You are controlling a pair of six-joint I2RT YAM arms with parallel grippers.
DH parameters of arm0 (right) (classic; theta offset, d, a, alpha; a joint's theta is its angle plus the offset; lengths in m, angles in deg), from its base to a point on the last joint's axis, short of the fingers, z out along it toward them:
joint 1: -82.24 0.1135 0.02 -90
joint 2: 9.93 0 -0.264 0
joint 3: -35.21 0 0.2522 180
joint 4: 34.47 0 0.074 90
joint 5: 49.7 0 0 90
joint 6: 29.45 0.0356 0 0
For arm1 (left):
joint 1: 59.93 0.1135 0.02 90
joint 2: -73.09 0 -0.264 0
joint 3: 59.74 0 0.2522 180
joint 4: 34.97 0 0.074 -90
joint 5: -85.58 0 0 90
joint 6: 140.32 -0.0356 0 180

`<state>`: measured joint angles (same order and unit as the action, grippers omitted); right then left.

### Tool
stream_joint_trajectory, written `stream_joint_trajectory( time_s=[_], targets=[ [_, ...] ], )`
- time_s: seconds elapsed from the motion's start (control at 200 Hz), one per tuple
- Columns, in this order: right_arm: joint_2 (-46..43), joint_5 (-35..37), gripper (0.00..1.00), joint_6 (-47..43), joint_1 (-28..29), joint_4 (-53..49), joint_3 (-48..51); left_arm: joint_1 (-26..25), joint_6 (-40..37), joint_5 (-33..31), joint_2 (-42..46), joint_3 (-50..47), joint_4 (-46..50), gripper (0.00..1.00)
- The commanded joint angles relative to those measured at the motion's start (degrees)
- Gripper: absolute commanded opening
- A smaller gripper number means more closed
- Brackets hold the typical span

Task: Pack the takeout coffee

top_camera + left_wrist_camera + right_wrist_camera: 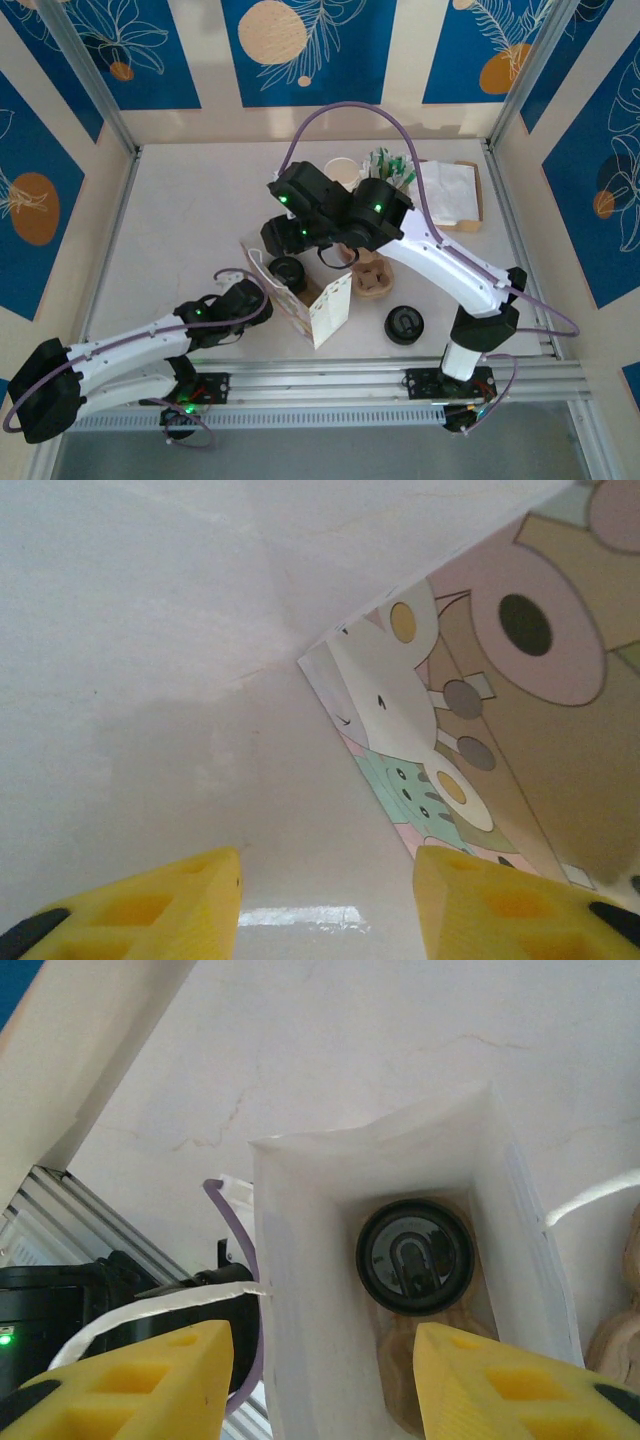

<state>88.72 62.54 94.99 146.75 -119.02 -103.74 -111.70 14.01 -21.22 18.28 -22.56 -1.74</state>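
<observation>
coffee [415, 1257] sits upright at bottom of open bag [310, 1260]. right claw [320, 1360] apart, empty, above bag mouth; best lift straight up, clear of bag walls. left claw [325, 900] apart, empty, beside bag.

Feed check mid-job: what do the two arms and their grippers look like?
Both the left arm and right arm have white links, black joint housings with green lights, and looping purple cables. The left gripper and right gripper have chunky yellow fingers with square recesses.
</observation>
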Motion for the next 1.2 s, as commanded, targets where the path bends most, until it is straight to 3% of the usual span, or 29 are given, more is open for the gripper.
stream_joint_trajectory(
  time_s=[0.0,0.575,0.705,0.83,0.975,1.196],
  targets=[
    [-2.66,-1.32,0.52,-1.60,0.62,2.50,0.48,0.62,-0.19,-2.07,0.61,2.02,3.25,0.49],
    [-14.06,-2.15,0.54,-8.80,1.34,21.53,8.39,0.70,-1.31,-2.89,0.83,3.56,4.86,0.49],
    [-17.77,1.40,0.55,-10.96,1.25,27.04,11.50,0.74,-1.71,-2.97,1.15,3.90,5.63,0.49],
    [-20.14,9.75,0.56,-12.68,-0.02,28.01,12.07,0.75,-2.55,-3.65,2.06,4.82,7.16,0.49],
    [-22.20,16.67,0.57,-12.24,-5.99,25.56,13.35,0.78,-4.06,-5.31,3.97,6.95,10.74,0.50],
    [-24.78,10.89,0.59,-6.20,-23.31,21.14,20.85,0.97,-7.39,-8.08,7.66,10.90,17.75,0.51]
  ],
)
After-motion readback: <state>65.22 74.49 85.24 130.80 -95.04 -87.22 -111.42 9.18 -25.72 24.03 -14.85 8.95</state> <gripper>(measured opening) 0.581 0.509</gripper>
